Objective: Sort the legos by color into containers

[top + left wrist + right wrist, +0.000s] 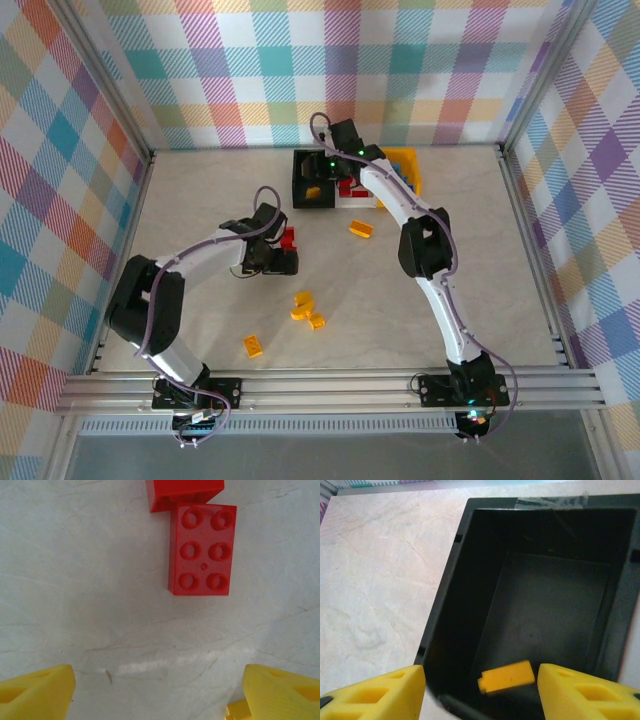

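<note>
Legos [302, 298] partly in the bins, both grippers spread wide

Five yellow-orange bricks lie loose on the table [200, 190], three close together near the middle, one [360, 229] just in front of the bins and one [253, 346] nearer the arm bases. The three bins sit in a row at the far side. The black bin [445, 605] holds a single yellow-orange brick [506, 676], which is blurred in the right wrist view, so its studs cannot be made out. The white bin [358, 205] holds red pieces, too small to count from above. The yellow-orange bin [415, 165] is largely covered by the right arm, but blue pieces can be seen inside it.

The right gripper [480, 692] hangs over the black bin with its fingers [375, 692] apart and nothing between them.

The left gripper [157, 680] is low over the table, its fingers [35, 692] also apart and empty. Just ahead of it lies a red six-stud brick [202, 550], studs up. A second red brick [184, 494] touches its far end and is cut off by the top of the frame.
</note>
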Robot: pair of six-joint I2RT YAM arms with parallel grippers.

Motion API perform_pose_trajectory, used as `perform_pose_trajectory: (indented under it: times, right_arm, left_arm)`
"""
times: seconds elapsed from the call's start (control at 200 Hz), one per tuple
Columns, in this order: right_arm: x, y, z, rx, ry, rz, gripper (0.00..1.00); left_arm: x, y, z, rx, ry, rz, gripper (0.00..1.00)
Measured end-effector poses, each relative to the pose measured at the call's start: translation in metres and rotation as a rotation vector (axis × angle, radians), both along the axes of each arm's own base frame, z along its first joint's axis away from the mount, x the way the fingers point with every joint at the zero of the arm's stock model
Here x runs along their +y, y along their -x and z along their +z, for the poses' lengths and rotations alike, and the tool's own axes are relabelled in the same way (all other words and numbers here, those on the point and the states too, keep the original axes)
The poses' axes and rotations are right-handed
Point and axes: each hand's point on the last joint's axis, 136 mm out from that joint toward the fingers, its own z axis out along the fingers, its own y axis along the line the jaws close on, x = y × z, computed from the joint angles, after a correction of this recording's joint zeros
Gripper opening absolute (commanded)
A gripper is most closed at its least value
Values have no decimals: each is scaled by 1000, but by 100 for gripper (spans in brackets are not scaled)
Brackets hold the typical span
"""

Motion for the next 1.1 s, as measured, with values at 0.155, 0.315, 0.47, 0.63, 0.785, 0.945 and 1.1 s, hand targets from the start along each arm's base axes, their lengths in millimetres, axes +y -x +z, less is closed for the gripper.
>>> perform_pose_trajectory:
  times: [0.155, 0.315, 0.47, 0.63, 0.785, 0.945, 1.1]
  right_arm:
    - [2, -4, -2, 1, -23, -1, 69]
    - [-6, 16, 7, 33, -23, 9, 69]
    - [-36, 74, 32, 65, -13, 12, 70]
    - [-61, 123, 80, -6, -47, 13, 70]
    - [-77, 154, 79, -7, -49, 14, 70]
    - [-89, 176, 37, 82, -5, 8, 69]
    - [-95, 191, 12, 149, 7, 0, 69]
  left_arm:
    - [-7, -13, -9, 6, -1, -7, 80]
    - [-13, -24, -16, -5, 0, -21, 74]
    - [-17, -33, -28, 6, -10, -32, 66]
    - [-18, -40, -33, 24, -24, -29, 61]
    - [-16, -42, -35, 53, -49, -25, 56]
    - [-14, -43, -37, 82, -74, -22, 47]
    - [-12, -42, -37, 103, -87, -18, 40]
